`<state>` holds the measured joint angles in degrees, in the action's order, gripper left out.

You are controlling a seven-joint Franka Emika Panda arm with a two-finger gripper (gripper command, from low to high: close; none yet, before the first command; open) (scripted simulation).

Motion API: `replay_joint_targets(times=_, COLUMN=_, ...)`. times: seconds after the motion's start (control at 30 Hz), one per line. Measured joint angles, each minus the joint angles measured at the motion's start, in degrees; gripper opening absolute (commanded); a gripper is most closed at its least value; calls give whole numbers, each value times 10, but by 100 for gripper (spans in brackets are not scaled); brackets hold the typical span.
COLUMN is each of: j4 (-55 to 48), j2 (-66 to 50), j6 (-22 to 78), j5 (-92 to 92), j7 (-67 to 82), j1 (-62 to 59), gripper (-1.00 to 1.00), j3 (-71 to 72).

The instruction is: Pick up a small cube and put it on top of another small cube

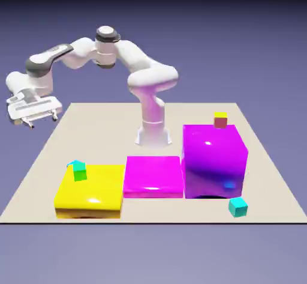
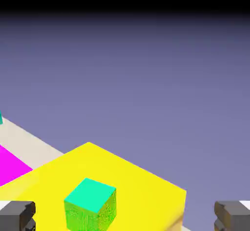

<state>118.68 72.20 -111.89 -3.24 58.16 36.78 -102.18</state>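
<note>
I see the small cube point(image 1: 238, 206) as a tiny block with a bright cyan top and bluer sides, sitting on the worktop point(image 1: 36, 181) near its front edge, just in front of the tall purple block point(image 1: 214, 161). It is dwarfed by every big block. The other small cube point(image 1: 220, 119) has red sides and a yellowish top and rests on the purple block's top, at its far edge. A green-sided cube point(image 1: 78, 170) with a teal top sits on the flat yellow block point(image 1: 90, 191); a flat magenta block point(image 1: 153, 176) lies between yellow and purple. I can read no labels or writing anywhere. My hand point(image 1: 35, 115) hangs off the worktop's far corner at the exterior view's left, its fingers point(image 2: 17, 215) spread wide, holding nothing.
</note>
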Motion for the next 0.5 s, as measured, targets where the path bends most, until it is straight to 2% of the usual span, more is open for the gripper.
replay_joint_targets(times=0.33, j4=-84, j2=79, j6=124, j5=-6, j7=200, j1=72, gripper=0, j3=-203)
replay_joint_targets(times=0.43, j4=-50, j2=92, j6=74, j5=-16, j7=206, j1=81, gripper=0, j3=-217)
replay_joint_targets(times=0.47, j4=-33, j2=98, j6=50, j5=-20, j7=208, j1=85, gripper=-100, j3=-224)
replay_joint_targets(times=0.5, j4=-33, j2=98, j6=50, j5=-20, j7=208, j1=85, gripper=-100, j3=-224)
